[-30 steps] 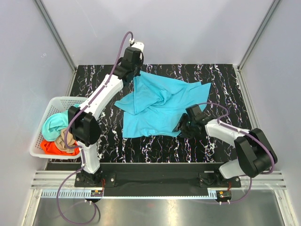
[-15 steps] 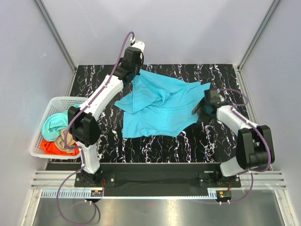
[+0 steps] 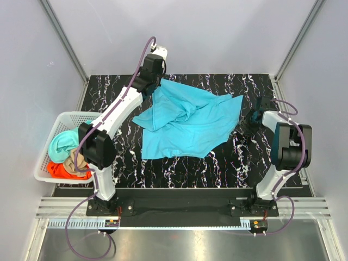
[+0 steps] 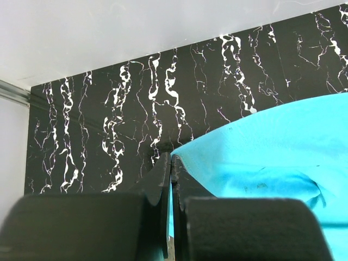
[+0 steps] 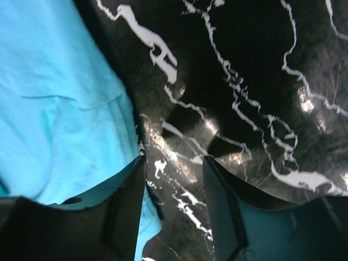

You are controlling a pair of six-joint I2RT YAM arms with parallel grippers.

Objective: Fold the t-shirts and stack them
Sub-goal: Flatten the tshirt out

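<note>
The bright cyan t-shirt (image 3: 187,122) lies spread and rumpled across the middle of the black marbled table (image 3: 250,163). My left gripper (image 3: 157,82) is at the shirt's far left corner, shut on its edge (image 4: 187,155); cyan cloth shows between the jaws. My right gripper (image 3: 249,124) is low over the table just right of the shirt's right edge (image 5: 65,109), open and empty, with bare table between its fingers (image 5: 128,196). Mint-teal (image 3: 61,142), tan (image 3: 73,160) and orange-red (image 3: 62,170) t-shirts are bunched in the basket.
A white plastic lattice basket (image 3: 54,124) stands at the table's left edge. Grey walls enclose the table on the left, back and right. The right arm stretches along the table's right side (image 3: 288,144).
My right gripper has swung from the shirt's lower right hem up and right to the table beside the shirt's right edge. The shirt's lower right part looks much the same. The left gripper has stayed.
</note>
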